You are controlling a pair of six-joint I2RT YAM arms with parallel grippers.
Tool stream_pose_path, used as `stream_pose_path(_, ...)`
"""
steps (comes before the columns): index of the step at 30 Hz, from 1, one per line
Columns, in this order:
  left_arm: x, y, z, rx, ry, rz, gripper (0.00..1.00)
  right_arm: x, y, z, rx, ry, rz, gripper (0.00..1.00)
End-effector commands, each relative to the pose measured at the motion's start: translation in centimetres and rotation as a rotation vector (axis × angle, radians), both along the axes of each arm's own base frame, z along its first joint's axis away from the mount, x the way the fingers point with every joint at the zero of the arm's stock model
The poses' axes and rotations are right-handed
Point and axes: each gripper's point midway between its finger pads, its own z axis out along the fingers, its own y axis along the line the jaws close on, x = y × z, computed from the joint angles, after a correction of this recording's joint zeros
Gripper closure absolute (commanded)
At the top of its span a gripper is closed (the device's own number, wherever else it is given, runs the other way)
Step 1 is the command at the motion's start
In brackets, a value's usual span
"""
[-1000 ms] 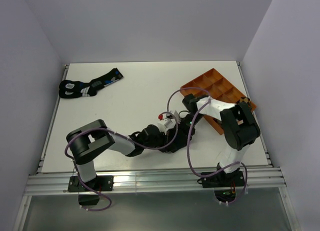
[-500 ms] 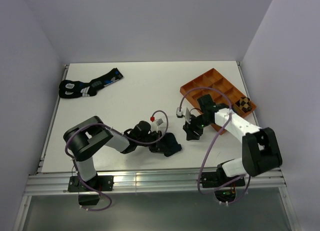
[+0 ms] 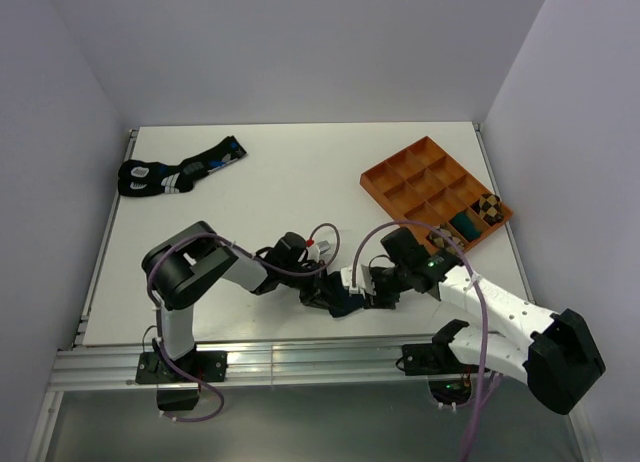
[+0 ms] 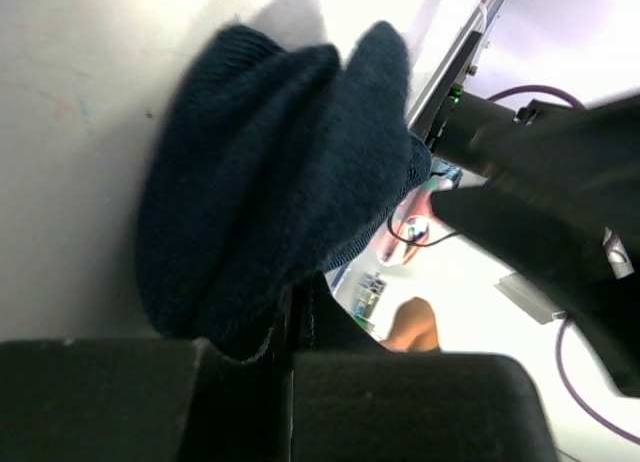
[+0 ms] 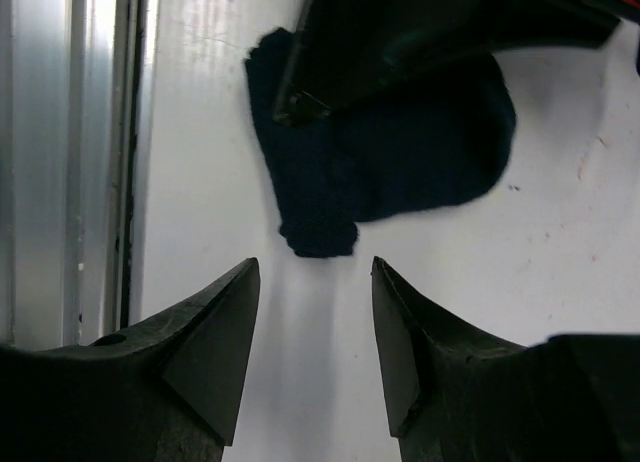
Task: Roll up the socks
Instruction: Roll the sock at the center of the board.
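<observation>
Two hands flank the plain dark navy fabric sock (image 4: 270,182), bunched at the near edge of the white surface (image 3: 280,182). Left hand (image 4: 290,327) clenched on its fold; right hand (image 5: 310,272) spread, empty, short of the loose tip. Best nip that tip squarely, tuck inward. Only top view shows the tan argyle sock (image 3: 487,210) in the orange tray (image 3: 366,183), right edge.

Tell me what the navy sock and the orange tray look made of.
The navy sock looks like knitted fabric, soft and matte: fine knit texture, fuzzy edges, loose folds. The orange tray looks like rigid plastic, possibly printed: uniform colour, thin straight dividers, dull finish.
</observation>
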Motion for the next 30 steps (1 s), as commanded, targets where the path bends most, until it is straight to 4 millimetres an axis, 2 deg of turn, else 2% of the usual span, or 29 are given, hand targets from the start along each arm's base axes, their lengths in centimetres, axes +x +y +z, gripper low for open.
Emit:
stream_pose_path(1, 0.1, -0.1, 0.1, 0.015, 0.073, -0.002, 1.0, 0.4, 1.4, 0.5, 0.028, -0.091, 0.04, 0.45)
stream_pose_path(6, 0.2, -0.1, -0.4, 0.03, 0.112, 0.005, 1.0, -0.9, 2.3, -0.2, 0.037, -0.118, 0.096, 0.46)
stream_pose_path(9, 0.4, 0.2, -0.9, 0.042, 0.125, 0.01, 1.0, -1.5, 2.9, -0.4, 0.039, -0.147, 0.117, 0.52)
stream_pose_path(13, 0.5, 0.3, -1.1, 0.046, 0.127, 0.009, 1.0, -2.0, 3.4, -1.1, 0.012, -0.153, 0.139, 0.53)
stream_pose_path(30, 0.4, 0.6, -0.3, 0.012, 0.085, -0.042, 0.98, 0.4, 3.6, -4.4, -0.101, -0.238, 0.115, 0.57)
